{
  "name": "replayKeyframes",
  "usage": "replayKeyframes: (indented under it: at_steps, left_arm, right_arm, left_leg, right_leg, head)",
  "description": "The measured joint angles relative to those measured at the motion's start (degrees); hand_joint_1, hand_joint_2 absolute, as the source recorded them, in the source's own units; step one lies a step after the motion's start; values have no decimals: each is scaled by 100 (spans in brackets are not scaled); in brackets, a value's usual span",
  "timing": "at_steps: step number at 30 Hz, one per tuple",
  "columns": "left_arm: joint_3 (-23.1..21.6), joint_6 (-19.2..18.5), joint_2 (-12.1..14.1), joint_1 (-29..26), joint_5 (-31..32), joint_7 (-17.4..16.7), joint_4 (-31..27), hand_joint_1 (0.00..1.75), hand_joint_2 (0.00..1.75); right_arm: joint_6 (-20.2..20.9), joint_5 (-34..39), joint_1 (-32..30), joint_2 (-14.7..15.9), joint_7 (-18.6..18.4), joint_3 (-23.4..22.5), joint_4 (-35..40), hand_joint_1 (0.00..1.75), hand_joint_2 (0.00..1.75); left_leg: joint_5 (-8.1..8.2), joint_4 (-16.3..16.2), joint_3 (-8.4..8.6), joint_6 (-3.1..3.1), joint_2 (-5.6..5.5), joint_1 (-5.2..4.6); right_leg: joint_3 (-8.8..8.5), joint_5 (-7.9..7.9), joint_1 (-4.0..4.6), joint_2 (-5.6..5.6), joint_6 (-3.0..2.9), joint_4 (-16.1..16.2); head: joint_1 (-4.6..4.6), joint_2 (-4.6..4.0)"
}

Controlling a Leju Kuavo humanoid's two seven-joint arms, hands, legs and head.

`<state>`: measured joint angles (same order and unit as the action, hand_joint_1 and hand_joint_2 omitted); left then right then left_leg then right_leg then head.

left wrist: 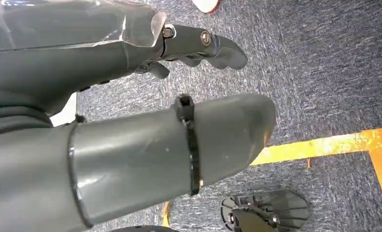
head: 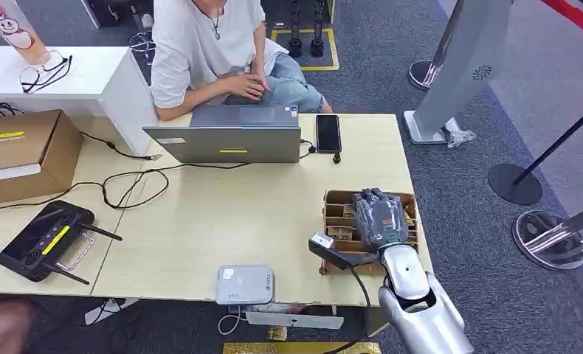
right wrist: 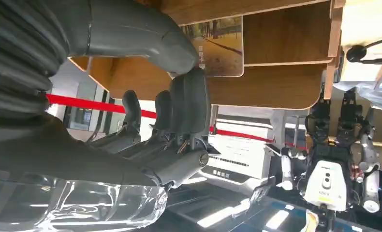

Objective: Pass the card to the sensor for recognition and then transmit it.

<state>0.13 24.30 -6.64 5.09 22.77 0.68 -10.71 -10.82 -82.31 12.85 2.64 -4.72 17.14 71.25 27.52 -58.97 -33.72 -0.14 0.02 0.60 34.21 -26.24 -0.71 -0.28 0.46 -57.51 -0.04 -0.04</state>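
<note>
Right hand (head: 378, 215) nearest me, over wooden card box (head: 335, 200) at 4 o'clock on table, fingers apart, gripping nothing. Card (right wrist: 219, 47) upright in slot at thumb tip; I reach with this hand. Left hand (left wrist: 131, 145) hangs, holds nothing

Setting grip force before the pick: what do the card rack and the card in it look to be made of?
The card rack looks like thin wood or plywood: brown grain and flat matt dividers show in the right wrist view. The card looks like printed plastic or coated paper, with a photo print and rounded corner; which one is unclear. The right hand hovers over the rack.
</note>
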Motion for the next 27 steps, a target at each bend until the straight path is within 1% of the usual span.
replayKeyframes:
  at_steps: [1,2,3,5,7,18,27]
  left_arm:
    - [-2,0,0,0,0,-2,0,0,0]
    - [0,0,0,0,0,-2,0,0,0]
    - [0,0,0,0,0,-2,0,0,0]
    - [0,0,0,0,0,-2,0,0,0]
    - [0,2,0,0,0,-2,0,0,0]
    - [0,11,2,1,0,-2,0,0,0]
    - [2,15,7,-11,-20,-2,0,0,0]
  right_arm:
    - [0,0,0,0,0,0,0,117,175]
    - [0,0,0,0,-2,0,0,127,175]
    - [0,0,0,0,-2,0,0,131,175]
    - [0,0,0,0,0,0,-2,159,175]
    - [0,0,0,0,0,0,-4,173,175]
    - [-35,7,0,0,30,-11,35,175,175]
    - [-50,-15,-203,2,50,-26,603,175,175]
  left_leg:
    - [0,0,0,0,0,0]
    - [0,0,0,0,0,0]
    - [0,0,0,0,0,0]
    - [0,0,0,0,0,0]
    - [0,0,0,0,0,0]
    - [0,0,0,0,0,0]
    - [0,0,0,0,0,0]
  right_leg:
    - [0,0,0,0,0,0]
    - [0,0,0,0,0,0]
    - [0,0,0,0,0,0]
    - [0,0,0,0,0,0]
    - [0,0,0,0,0,0]
    - [0,0,0,0,0,0]
    - [1,0,0,0,0,0]
  head:
    - [0,0]
    - [0,0]
    - [0,0]
    - [0,0]
    - [0,0]
    - [0,0]
    - [0,0]
